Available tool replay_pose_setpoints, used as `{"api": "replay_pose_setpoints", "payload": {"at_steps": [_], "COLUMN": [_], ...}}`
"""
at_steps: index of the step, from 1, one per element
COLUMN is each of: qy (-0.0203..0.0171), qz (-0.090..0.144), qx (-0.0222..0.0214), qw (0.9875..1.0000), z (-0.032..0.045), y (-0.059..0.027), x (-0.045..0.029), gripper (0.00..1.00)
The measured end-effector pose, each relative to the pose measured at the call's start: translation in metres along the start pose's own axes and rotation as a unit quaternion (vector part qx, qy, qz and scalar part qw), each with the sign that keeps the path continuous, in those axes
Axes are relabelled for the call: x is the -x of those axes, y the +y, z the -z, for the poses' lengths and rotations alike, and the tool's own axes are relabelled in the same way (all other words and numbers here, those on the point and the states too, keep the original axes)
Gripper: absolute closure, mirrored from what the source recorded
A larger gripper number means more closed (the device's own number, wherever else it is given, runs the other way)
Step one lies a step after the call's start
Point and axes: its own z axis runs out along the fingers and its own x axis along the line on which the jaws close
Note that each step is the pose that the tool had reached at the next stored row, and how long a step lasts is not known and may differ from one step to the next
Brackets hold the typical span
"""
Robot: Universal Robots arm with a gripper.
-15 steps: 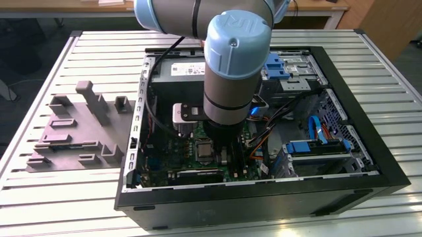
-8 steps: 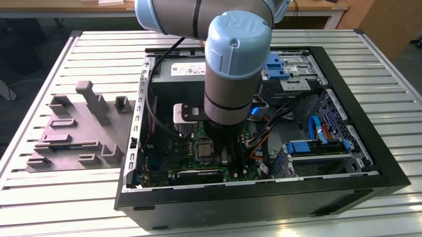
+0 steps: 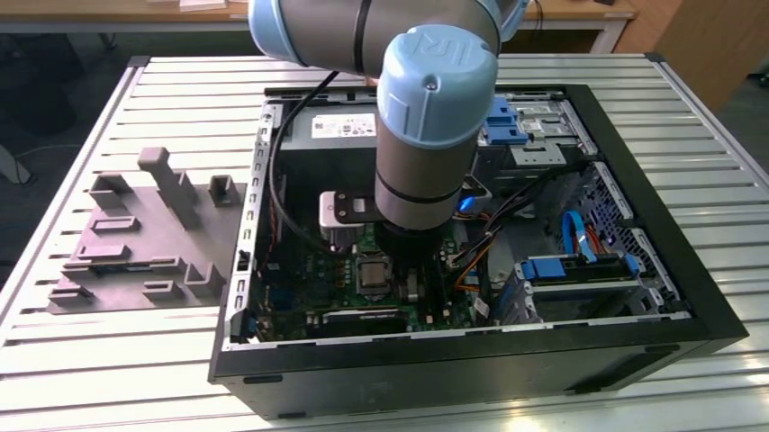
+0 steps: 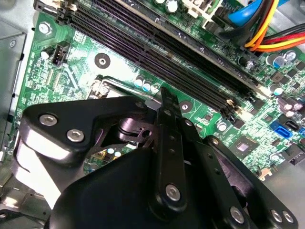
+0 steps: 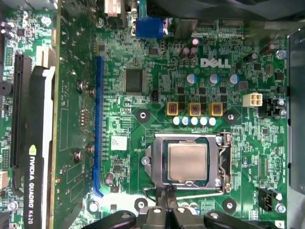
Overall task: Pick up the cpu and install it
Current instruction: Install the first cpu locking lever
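1. Arm [image 3: 420, 135] reaches down into the open PC case [image 3: 625, 351]; the gripper [image 5: 167, 215] hangs just above the green board [image 5: 143, 62], right beside the socket [image 5: 188, 162].
2. The cpu [image 5: 188, 161] lies flat inside the socket frame, pale metal top up, edges square to the frame. Nothing is touching it.
3. In the first wrist view the fingertips [image 5: 159, 211] sit close together just outside the socket edge with nothing between them: pressed together, or very nearly so, and empty.
4. The socket lever [image 5: 224, 160] runs along one side of the frame. Whether it is latched cannot be told.
5. The grey tray [image 3: 132, 243] sits on the slatted table [image 3: 121, 378] outside the case, on the exterior view's left, well apart from the gripper.
6. Judgement: the chip is placed, so the step in hand is the end of installation. Any further move near the socket needs a gentle, vertical clearance so the seated chip is not nudged.
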Motion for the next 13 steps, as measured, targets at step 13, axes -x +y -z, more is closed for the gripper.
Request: {"api": "replay_pose_setpoints", "payload": {"at_steps": [13], "qy": [-0.0003], "qz": [0.0], "qx": [0.0015], "qw": [1.0], "z": [0.0007], "y": [0.0008], "x": [0.0001], "gripper": [0.89]}}
